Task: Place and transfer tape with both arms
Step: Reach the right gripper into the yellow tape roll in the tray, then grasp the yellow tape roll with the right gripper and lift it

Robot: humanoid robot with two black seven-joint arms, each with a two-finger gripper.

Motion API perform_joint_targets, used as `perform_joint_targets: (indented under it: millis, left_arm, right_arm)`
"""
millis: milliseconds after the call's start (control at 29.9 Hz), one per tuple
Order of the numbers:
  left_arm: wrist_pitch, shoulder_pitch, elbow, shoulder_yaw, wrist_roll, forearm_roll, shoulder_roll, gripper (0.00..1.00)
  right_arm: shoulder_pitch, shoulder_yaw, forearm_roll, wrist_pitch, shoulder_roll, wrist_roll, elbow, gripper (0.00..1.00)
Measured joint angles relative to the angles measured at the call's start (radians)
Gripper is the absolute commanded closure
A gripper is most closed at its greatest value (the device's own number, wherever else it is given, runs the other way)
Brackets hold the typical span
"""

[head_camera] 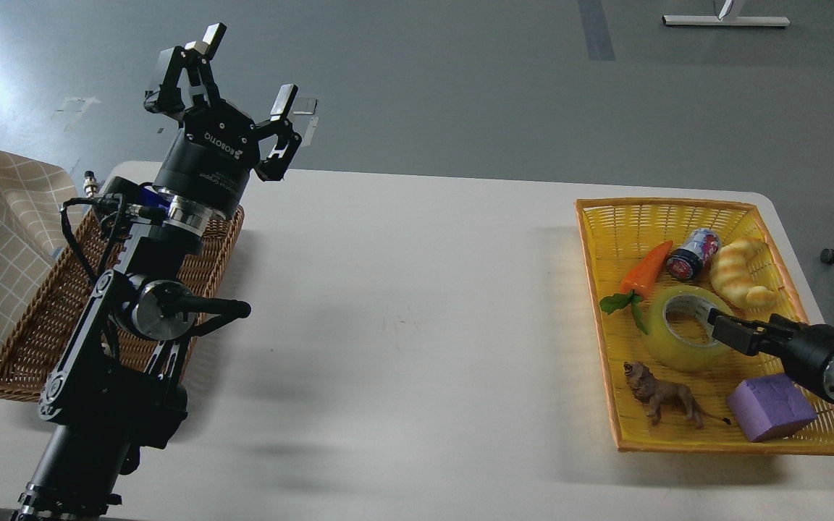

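A: How many of each thing appear on the white table (402, 304)?

B: Two arms, two baskets, one roll of tape, one toy carrot, one small can, one bread toy, one lion figure, one purple block.

A: Where are the baskets, and what do they hold?

B: The brown wicker basket (40, 318) lies at nine o'clock; the left arm (120, 340) crosses in front of it, and no contents show in the visible part. The yellow basket (808, 434) lies at three o'clock and holds six things. The tape (667, 347) lies flat near its middle. The carrot (645, 275) is at eleven o'clock from the tape, the can (692, 255) at twelve, the bread toy (739, 273) at one to two, the lion (659, 396) at six, the block (770, 407) at five.

A: State of the grippers?

B: The left gripper (249, 71) is raised above the table's far edge, fingers spread wide, holding nothing. The right gripper (722, 323) reaches in from three o'clock, its tip at the tape's rim over the core; the fingers cannot be told apart, so its opening and grasp cannot be judged.
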Motion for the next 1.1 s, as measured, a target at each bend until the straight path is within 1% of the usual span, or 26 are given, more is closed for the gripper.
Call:
perform_joint_targets:
  millis: [669, 903, 936, 970, 1003, 1036, 1103]
  left_arm:
    - [-0.003, 0.000, 0.000, -0.024, -0.001, -0.006, 0.019, 0.01]
    - [-0.001, 0.000, 0.003, -0.027, -0.001, -0.007, 0.022, 0.01]
    - [-0.001, 0.000, 0.003, -0.027, -0.001, -0.008, 0.022, 0.01]
    - [-0.001, 0.000, 0.003, -0.027, -0.001, -0.008, 0.022, 0.01]
    - [-0.001, 0.000, 0.003, -0.027, -0.001, -0.008, 0.022, 0.01]
    - [-0.001, 0.000, 0.003, -0.027, -0.001, -0.008, 0.022, 0.01]
    - [-0.001, 0.001, 0.003, -0.027, -0.001, -0.008, 0.023, 0.01]
  right_arm:
    - [0.029, -0.052, -0.005, 0.002, 0.002, -0.003, -0.001, 0.03]
    - [0.029, -0.065, -0.005, 0.005, 0.004, -0.023, -0.001, 0.08]
    - [0.029, -0.070, -0.005, 0.005, 0.004, -0.024, -0.002, 0.18]
    - [0.031, -0.078, -0.005, 0.005, 0.005, -0.025, -0.003, 0.33]
    - [0.036, -0.084, -0.005, 0.005, 0.005, -0.026, -0.006, 0.39]
    - [0.040, -0.089, -0.005, 0.005, 0.005, -0.028, -0.009, 0.51]
    - [0.048, -0.094, -0.005, 0.005, 0.005, -0.037, -0.014, 0.59]
